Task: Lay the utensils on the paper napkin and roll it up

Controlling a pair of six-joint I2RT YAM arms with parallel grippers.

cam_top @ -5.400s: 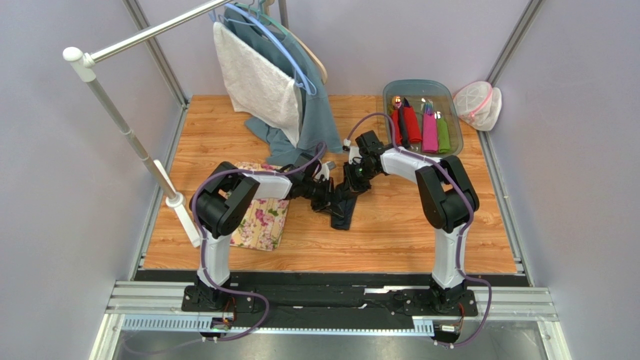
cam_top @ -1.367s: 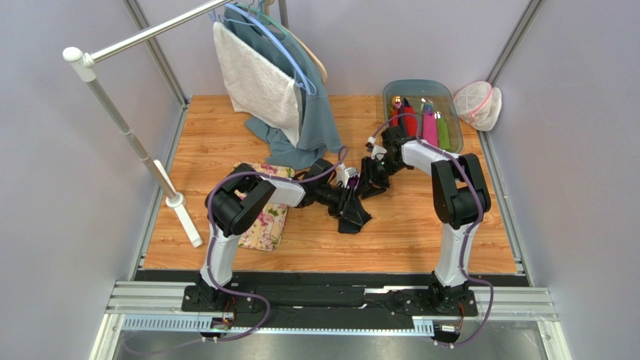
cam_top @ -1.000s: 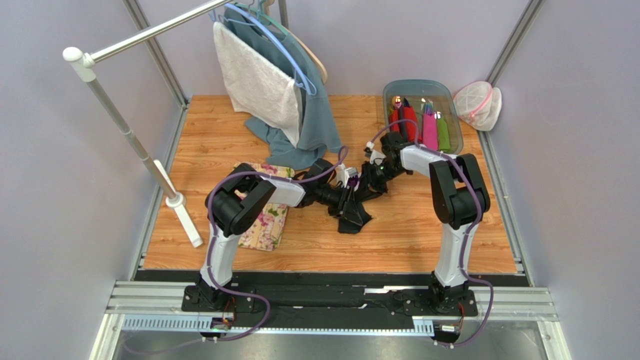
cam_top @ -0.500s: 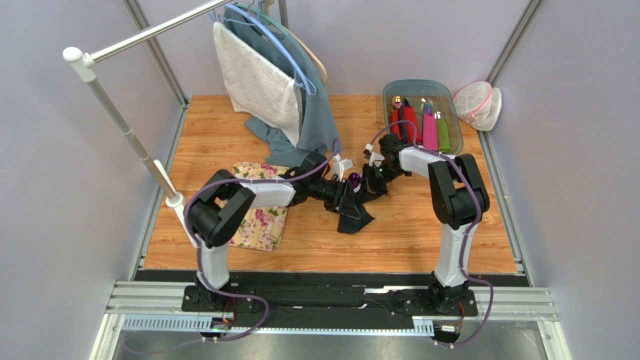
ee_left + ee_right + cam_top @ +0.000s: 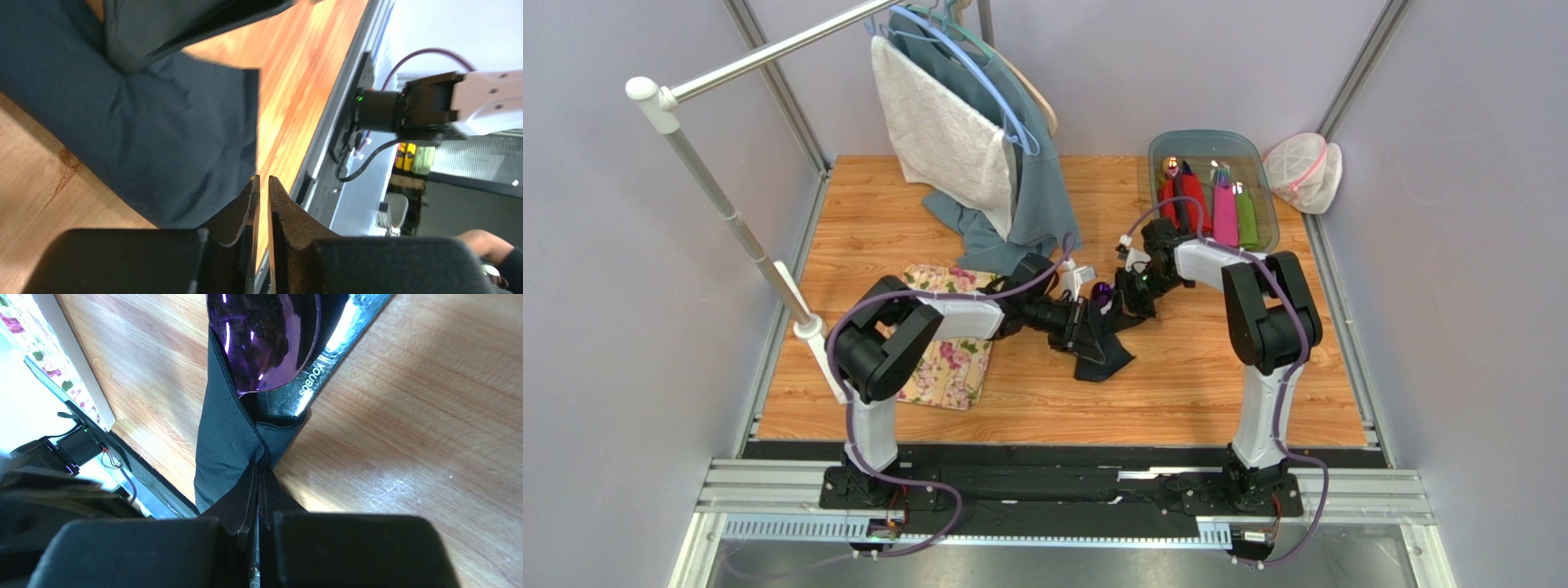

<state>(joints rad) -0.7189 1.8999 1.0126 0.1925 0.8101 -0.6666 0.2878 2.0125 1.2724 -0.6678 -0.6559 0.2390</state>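
The dark navy paper napkin [image 5: 1109,357] lies mid-table, wrapped partly around the utensils. My right gripper [image 5: 260,471] is shut, pinching a fold of the napkin [image 5: 224,441] just below the purple spoon bowl [image 5: 264,337]; a silver utensil handle [image 5: 319,373] sticks out beside it. The spoon bowl [image 5: 1100,292] shows between the two grippers from above. My left gripper [image 5: 262,179] hovers over the napkin [image 5: 141,128] near its edge. Its jaws stand a thin slit apart, with bare wood showing through and nothing between them. The napkin hides the rest of the utensils.
A floral mat [image 5: 955,358] lies under the left arm. At the back right is a clear bin [image 5: 1161,147] with red, pink and green rolls, and a mesh bag [image 5: 1302,169] beside it. A clothes rack [image 5: 811,325] with hanging towels [image 5: 940,129] fills the back left.
The right gripper has closed on the napkin fold. The left arm's elbow swung left, its jaws narrowed to a slit, and the napkin's near end shifted slightly.
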